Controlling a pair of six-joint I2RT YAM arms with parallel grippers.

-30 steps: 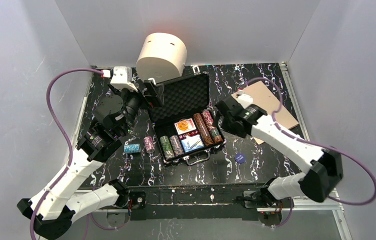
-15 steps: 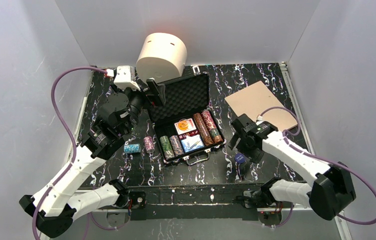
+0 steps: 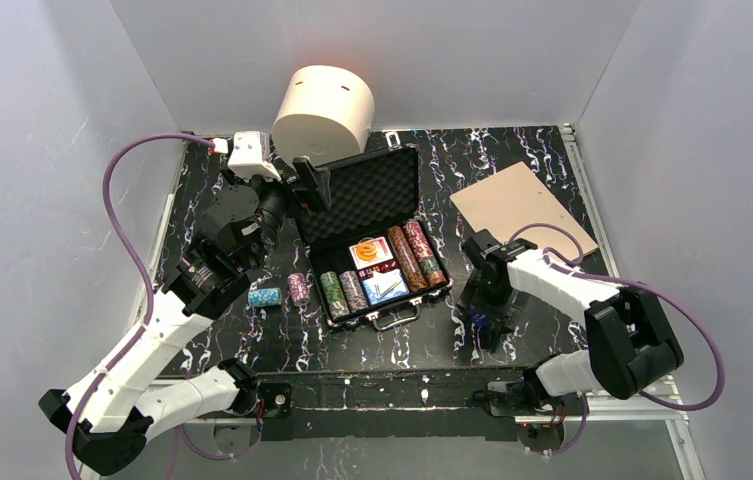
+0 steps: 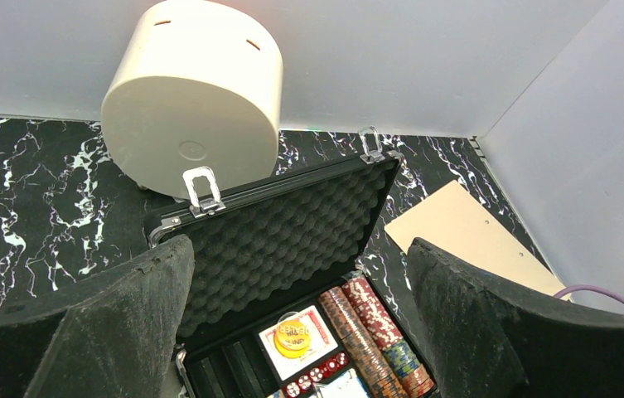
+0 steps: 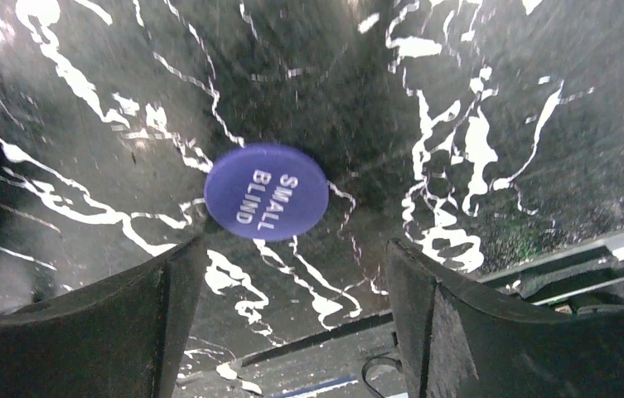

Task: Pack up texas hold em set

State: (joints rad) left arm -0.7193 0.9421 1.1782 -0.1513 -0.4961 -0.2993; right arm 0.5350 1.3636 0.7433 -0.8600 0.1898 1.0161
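The black briefcase (image 3: 407, 300) lies open mid-table, its foam lid (image 4: 292, 236) raised. It holds striped chip stacks (image 3: 407, 252), a card deck (image 3: 386, 286), the yellow dealer button (image 4: 294, 337) and red dice (image 4: 318, 370). Two loose chip stacks (image 3: 264, 296) (image 3: 298, 288) lie on the table left of the case. A purple "SMALL BLIND" button (image 5: 266, 191) lies flat on the table right of the case. My right gripper (image 5: 292, 323) is open, pointing down just over that button, with it lying ahead of the fingertips. My left gripper (image 4: 300, 332) is open and empty, up by the lid's left edge (image 3: 302, 190).
The cream cylinder (image 3: 324, 110) lies behind the case lid. The tan flat board (image 3: 522, 205) lies at the back right. The table's near edge and metal rail (image 5: 540, 265) run close below the right gripper. Grey walls enclose the table.
My right arm swung away from the case's right side, toward the near edge, and lowered over the purple button. My left gripper has hardly moved.
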